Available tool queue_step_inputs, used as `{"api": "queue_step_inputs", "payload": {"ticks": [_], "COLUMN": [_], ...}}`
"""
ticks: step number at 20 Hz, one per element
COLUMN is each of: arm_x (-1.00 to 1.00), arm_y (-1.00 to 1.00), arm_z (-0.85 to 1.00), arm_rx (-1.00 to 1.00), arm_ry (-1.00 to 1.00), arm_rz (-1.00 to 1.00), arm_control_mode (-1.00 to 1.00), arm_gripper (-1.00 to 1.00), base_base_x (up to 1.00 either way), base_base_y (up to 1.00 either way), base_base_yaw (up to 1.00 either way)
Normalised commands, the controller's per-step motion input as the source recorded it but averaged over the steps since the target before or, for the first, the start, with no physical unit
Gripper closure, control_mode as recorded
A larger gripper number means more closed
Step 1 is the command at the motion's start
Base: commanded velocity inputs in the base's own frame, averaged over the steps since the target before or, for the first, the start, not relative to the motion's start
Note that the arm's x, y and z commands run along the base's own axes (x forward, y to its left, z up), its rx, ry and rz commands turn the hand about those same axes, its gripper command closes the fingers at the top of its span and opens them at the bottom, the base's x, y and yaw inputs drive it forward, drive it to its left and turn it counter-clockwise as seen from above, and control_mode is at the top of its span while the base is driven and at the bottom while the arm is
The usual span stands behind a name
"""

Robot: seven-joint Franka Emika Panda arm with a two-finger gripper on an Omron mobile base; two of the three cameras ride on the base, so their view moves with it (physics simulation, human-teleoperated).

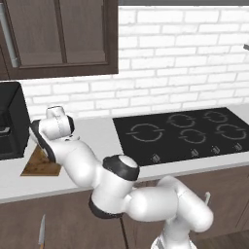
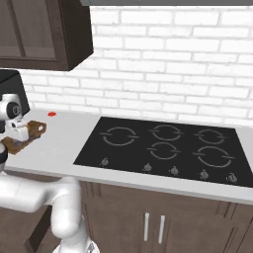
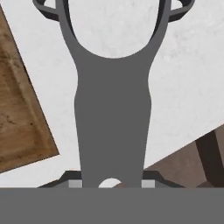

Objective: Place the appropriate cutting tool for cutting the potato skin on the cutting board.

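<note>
Currently, step: carrying the peeler toward the cutting board, judged from how things lie.
Tool [image 3: 112, 181]: pressed together on the peeler's handle, fingertips just showing either side of it at the bottom of the hand view.
Peeler [image 3: 113, 113]: dark grey, held up off the bench, long axis running straight out from the tool, looped head at the far end.
Cutting board [image 3: 17, 118]: brown wood, lying on the pale bench [image 3: 183, 78], off to one side of the peeler in the hand view, not under it.
Key relation: the peeler hangs over bare bench just beside the board's edge, so a sideways shift toward the board is probably needed before release.
Knife [image 1: 42, 231]: low in the left base view, well apart from the tool.
Risk: letting go now would likely drop the peeler beside the board.
</note>
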Motion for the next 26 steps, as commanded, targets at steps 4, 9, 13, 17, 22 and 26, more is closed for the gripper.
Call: {"api": "queue_step_inputs", "payload": {"ticks": [4,9,13,17,22,26], "arm_x": [0.24,0.26,0.10,0.04,0.07,0.07], "arm_y": [0.21,0.27,0.29,0.33,0.24,0.08], "arm_z": [-0.12,0.00,-0.17,-0.32,-0.34,-0.27], "arm_rx": [0.00,0.00,0.00,0.00,0.00,0.00], "arm_ry": [-0.04,-0.03,-0.01,0.00,0.00,0.00], "arm_rz": [0.02,0.03,0.02,0.00,0.00,0.00], "arm_control_mode": [-1.00,-1.00,-1.00,-1.00,-1.00,-1.00], "arm_gripper": [1.00,1.00,1.00,1.00,1.00,1.00], "base_base_x": [0.00,0.00,0.00,0.00,0.00,0.00], "base_base_y": [0.00,0.00,0.00,0.00,0.00,0.00], "base_base_yaw": [0.00,0.00,0.00,0.00,0.00,0.00]}}
